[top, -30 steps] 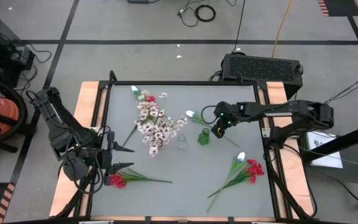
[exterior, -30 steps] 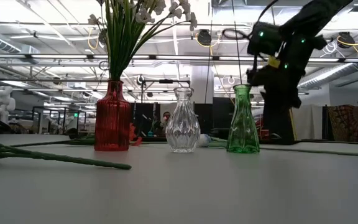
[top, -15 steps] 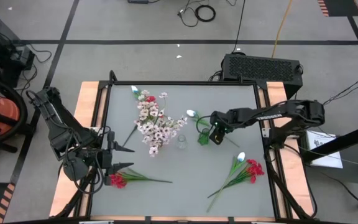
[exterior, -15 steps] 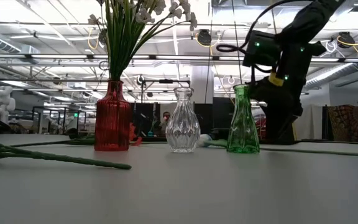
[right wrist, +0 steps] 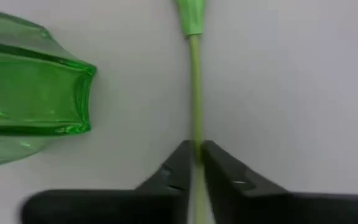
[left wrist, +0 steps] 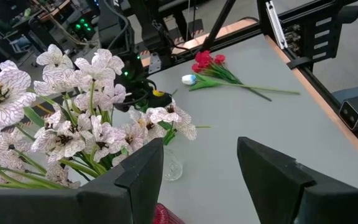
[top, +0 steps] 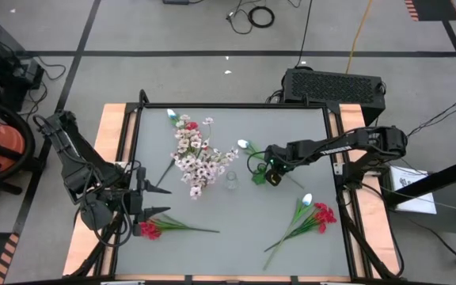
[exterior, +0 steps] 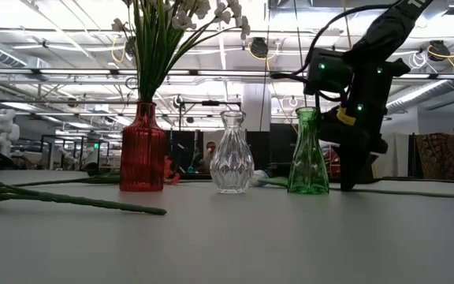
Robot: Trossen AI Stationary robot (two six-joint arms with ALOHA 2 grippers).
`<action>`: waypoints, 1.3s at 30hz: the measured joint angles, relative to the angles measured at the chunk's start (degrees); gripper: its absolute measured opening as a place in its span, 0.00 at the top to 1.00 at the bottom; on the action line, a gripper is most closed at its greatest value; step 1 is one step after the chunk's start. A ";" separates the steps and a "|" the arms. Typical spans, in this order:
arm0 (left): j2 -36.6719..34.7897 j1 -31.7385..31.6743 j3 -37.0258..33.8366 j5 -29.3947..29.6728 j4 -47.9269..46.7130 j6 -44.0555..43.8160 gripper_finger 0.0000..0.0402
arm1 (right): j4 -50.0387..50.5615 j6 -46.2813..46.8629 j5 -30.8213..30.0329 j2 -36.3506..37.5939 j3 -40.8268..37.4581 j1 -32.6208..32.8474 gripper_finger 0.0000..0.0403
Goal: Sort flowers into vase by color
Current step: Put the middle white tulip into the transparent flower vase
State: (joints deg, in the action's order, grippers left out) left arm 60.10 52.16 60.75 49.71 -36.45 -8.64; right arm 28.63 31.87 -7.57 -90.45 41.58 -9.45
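My right gripper [top: 272, 177] is down at the table just right of the green vase [top: 258, 176], shut on the stem of a white tulip-like sprig whose bud [top: 244, 145] lies beyond the vase. The red vase [exterior: 142, 150] stands upright and holds pinkish-white blossoms [top: 198, 162]. The clear vase [top: 232, 181] stands between the two. A red sprig [top: 150, 229] lies on the table in front of my left gripper [top: 161, 199], which is open and waits at the left edge. In the left wrist view its fingers stand apart in front of the blossoms [left wrist: 79, 124]. My right gripper pinches the thin green stem [right wrist: 195, 93] of the white sprig between its two fingers [right wrist: 219, 165], part-way along the stem. The fingers come from above, pointing down, and lie across the stem. The stem lies flat on the table, beside the green vase [right wrist: 30, 93].
A bunch of red blooms [top: 323, 214] with a white bud [top: 307, 199] lies near the right edge. A white bud [top: 171, 114] and a red bloom [top: 191, 125] lie near the far edge. Open table surface [top: 236, 237] spans the near middle.
My right gripper has come down from below the height of the green vase's rim to the table, shifting a little toward the vase and the near edge, and now stands on the white sprig's stem. The vases and other flowers have kept still.
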 joint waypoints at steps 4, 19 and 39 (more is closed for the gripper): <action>0.00 0.00 0.00 0.00 -0.02 -0.03 0.47 | -0.38 0.80 -2.17 1.09 -0.14 0.37 0.98; 0.00 0.00 0.00 0.02 2.70 0.59 0.47 | -5.63 -3.01 -9.49 34.48 -0.35 3.03 1.00; 10.99 -8.33 0.00 -3.00 49.10 27.22 0.47 | -65.84 -31.12 -10.36 26.93 -0.24 31.82 1.00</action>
State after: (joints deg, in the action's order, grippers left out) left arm 71.08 43.83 60.75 46.71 12.66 18.57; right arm -37.21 0.76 -17.93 -63.53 41.34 22.37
